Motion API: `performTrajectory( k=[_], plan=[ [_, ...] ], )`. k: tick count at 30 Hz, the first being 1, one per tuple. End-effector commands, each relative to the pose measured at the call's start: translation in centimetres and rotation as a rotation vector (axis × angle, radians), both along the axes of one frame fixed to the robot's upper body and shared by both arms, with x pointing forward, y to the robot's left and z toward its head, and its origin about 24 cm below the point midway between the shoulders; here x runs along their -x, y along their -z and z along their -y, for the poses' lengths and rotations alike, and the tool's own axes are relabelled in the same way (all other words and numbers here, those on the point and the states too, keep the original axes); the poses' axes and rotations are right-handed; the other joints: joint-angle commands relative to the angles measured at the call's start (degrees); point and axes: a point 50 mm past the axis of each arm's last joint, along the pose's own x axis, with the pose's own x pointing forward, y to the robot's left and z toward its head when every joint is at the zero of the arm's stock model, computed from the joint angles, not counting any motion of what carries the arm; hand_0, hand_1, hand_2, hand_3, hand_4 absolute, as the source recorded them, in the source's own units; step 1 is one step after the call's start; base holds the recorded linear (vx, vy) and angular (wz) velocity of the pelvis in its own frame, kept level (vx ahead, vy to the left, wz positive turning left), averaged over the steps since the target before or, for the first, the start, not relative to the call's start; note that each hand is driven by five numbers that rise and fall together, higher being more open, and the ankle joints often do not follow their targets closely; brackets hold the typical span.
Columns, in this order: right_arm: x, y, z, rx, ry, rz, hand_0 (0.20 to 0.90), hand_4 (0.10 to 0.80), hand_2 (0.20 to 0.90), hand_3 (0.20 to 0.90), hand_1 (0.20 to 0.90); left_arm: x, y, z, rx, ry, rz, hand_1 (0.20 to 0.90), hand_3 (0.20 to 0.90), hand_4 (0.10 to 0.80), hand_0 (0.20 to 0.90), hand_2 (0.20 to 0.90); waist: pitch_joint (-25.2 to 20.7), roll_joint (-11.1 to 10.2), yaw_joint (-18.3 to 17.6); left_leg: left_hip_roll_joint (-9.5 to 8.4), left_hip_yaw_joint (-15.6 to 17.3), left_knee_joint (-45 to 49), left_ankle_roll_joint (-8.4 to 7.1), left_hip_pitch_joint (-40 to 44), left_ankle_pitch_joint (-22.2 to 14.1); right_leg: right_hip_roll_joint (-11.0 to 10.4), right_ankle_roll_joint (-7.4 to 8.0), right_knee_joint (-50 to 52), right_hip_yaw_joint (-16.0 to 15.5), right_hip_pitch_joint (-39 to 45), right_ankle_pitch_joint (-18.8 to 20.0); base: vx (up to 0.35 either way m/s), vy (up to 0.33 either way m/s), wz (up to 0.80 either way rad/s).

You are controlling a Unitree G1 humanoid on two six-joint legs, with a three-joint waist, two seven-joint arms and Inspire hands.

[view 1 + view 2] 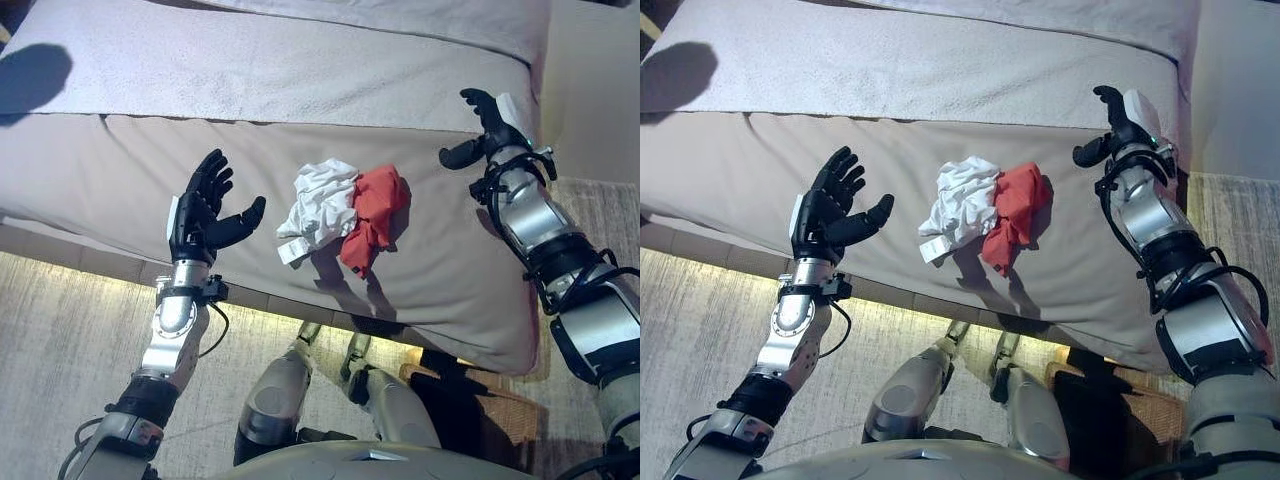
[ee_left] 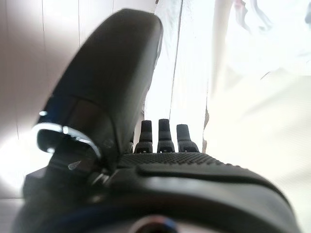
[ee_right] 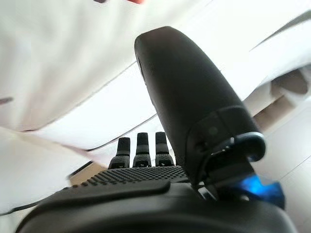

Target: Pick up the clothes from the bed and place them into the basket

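A crumpled white garment [image 1: 318, 207] and a red garment [image 1: 373, 212] lie touching each other on the beige bed [image 1: 120, 170], near its front edge. My left hand [image 1: 203, 212] is raised to the left of the clothes, open and empty, with its fingers spread. My right hand [image 1: 490, 125] is raised to the right of the clothes, open and empty. Each hand's straight fingers also show in its own wrist view, the left [image 2: 160, 136] and the right [image 3: 141, 145]. A woven basket [image 1: 500, 410] sits on the floor below the bed's right corner, partly hidden.
A lighter blanket [image 1: 300, 60] covers the far part of the bed. A pale carpet [image 1: 60, 330] lies in front of the bed. A wall [image 1: 595, 90] stands to the right of the bed.
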Motion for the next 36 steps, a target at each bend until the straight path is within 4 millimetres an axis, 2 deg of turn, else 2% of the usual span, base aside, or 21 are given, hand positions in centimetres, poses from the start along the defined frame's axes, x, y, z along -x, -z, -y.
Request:
performTrajectory(
  k=[1,4,8,10,11,16,23,27,36],
  plan=[
    [-1.0,-6.4,-2.4,0.079,-0.04,0.175,0.9,0.8,0.9,0.9,0.9,0.3,-4.4,0.6,0.004,0.079,0.275,0.9,0.9,0.8,0.9,0.9,0.1,-0.8,2.2,-0.79,2.9,6.7,1.16,-5.3,-3.4,-2.7,-0.52,7.0,-0.5,0.3,-4.8,-0.017,0.003,0.28],
    [-1.4,-7.3,-2.3,0.111,0.002,0.161,0.9,0.8,0.9,0.9,0.9,0.3,-5.0,1.1,0.005,0.103,0.307,0.9,0.9,0.8,0.9,0.9,2.5,0.1,3.1,-1.12,3.5,9.8,1.01,-8.1,-4.0,-3.2,-1.18,11.1,-1.6,-2.3,-6.5,-0.007,0.005,0.23],
    [-1.7,-7.4,-1.5,0.14,0.049,0.11,0.9,0.8,0.9,0.9,0.9,0.6,-5.6,1.6,0.004,0.124,0.328,0.9,0.9,0.8,0.9,0.9,5.5,1.6,3.9,-2.05,3.6,13.4,1.44,-12.2,-4.4,-4.0,-1.65,16.8,-2.5,-6.9,-8.3,0.005,-0.004,0.25],
    [-1.9,-6.8,-1.4,0.156,0.057,0.074,0.9,0.8,0.9,0.9,0.9,0.7,-5.5,1.7,0.002,0.124,0.328,0.9,0.9,0.8,0.9,0.9,5.5,2.1,4.4,-2.6,3.0,14.6,1.66,-14.3,-4.6,-4.1,-1.81,19.0,-2.5,-9.3,-9.0,0.077,-0.013,0.25],
    [-1.9,-6.4,-1.4,0.163,0.059,0.048,0.9,0.8,0.9,0.9,0.9,0.9,-5.4,1.7,0.002,0.121,0.325,0.9,0.9,0.8,0.9,0.9,5.5,2.1,4.6,-2.86,3.1,15.6,1.9,-14.6,-6.3,-4.2,-1.63,20.4,-2.0,-9.9,-10.7,0.124,-0.021,0.22],
    [-2.0,-4.7,-0.3,0.19,0.113,-0.053,0.9,0.8,0.9,0.9,0.9,1.2,-5.6,2.0,0.01,0.13,0.331,0.9,0.9,0.8,0.9,0.9,5.5,3.5,5.0,-3.96,3.7,17.8,2.44,-18.5,-6.8,-4.8,-1.96,24.1,-2.4,-14.1,-11.8,0.056,0.007,0.13],
    [-1.8,-2.3,1.1,0.176,0.17,-0.19,0.9,0.8,0.9,0.9,0.9,1.6,-5.7,2.1,0.008,0.134,0.332,0.9,0.9,0.8,0.9,0.9,5.5,4.6,5.2,-4.36,4.3,19.5,2.98,-23.0,-7.0,-5.3,-1.72,26.6,-2.7,-19.3,-11.8,0.018,-0.009,0.03],
    [-1.4,-0.7,2.7,0.187,0.244,-0.296,0.9,0.8,0.9,0.9,0.9,1.7,-6.0,2.3,0.008,0.127,0.343,0.9,0.9,0.8,0.9,0.9,5.5,5.1,5.0,-4.14,4.8,20.0,3.1,-24.8,-7.2,-5.2,-1.67,27.2,-2.4,-21.2,-11.8,0.01,-0.002,-0.04],
    [-0.6,-1.5,5.2,0.265,0.371,-0.398,0.9,0.8,0.9,0.9,0.9,2.1,-6.4,2.7,0.025,0.127,0.357,0.9,0.9,0.8,0.9,0.9,5.5,7.2,5.3,-4.68,6.5,24.0,3.21,-30.2,-8.1,-5.5,-1.96,31.1,-1.9,-26.8,-12.6,-0.016,0.002,-0.05]
  ],
)
